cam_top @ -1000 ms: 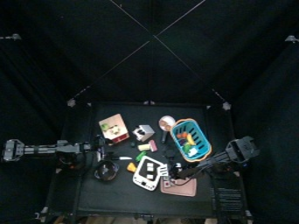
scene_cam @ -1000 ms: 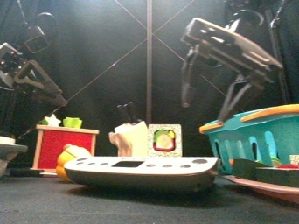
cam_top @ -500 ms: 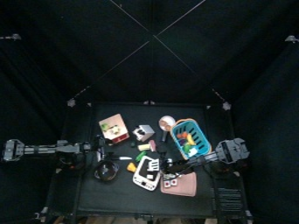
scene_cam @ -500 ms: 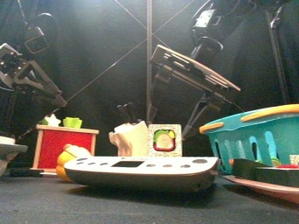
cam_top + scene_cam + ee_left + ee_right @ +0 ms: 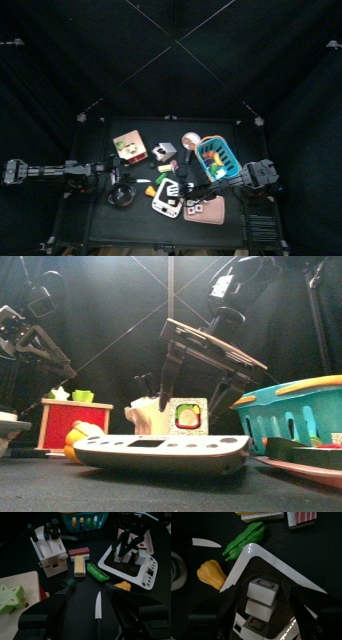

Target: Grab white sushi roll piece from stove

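The right gripper (image 5: pixel 261 614) hung with its two jaws spread wide, directly above the white toy stove (image 5: pixel 271 572), and nothing was between them. In the right wrist view, the white sushi roll piece (image 5: pixel 262 591) sat on the stove in the lower middle of the frame, first in a row of pieces, between the two open jaws but not touched by them. To the upper left of it lay a green pea pod (image 5: pixel 246 538), an orange piece (image 5: pixel 211 572) and a white knife blade (image 5: pixel 204 542).

In the top view the right gripper (image 5: pixel 203 186) was over the stove (image 5: pixel 168 200), in the lower middle of the frame. The left gripper (image 5: pixel 97 612) rested at the left side, jaws apart and empty, above the knife (image 5: pixel 97 607).
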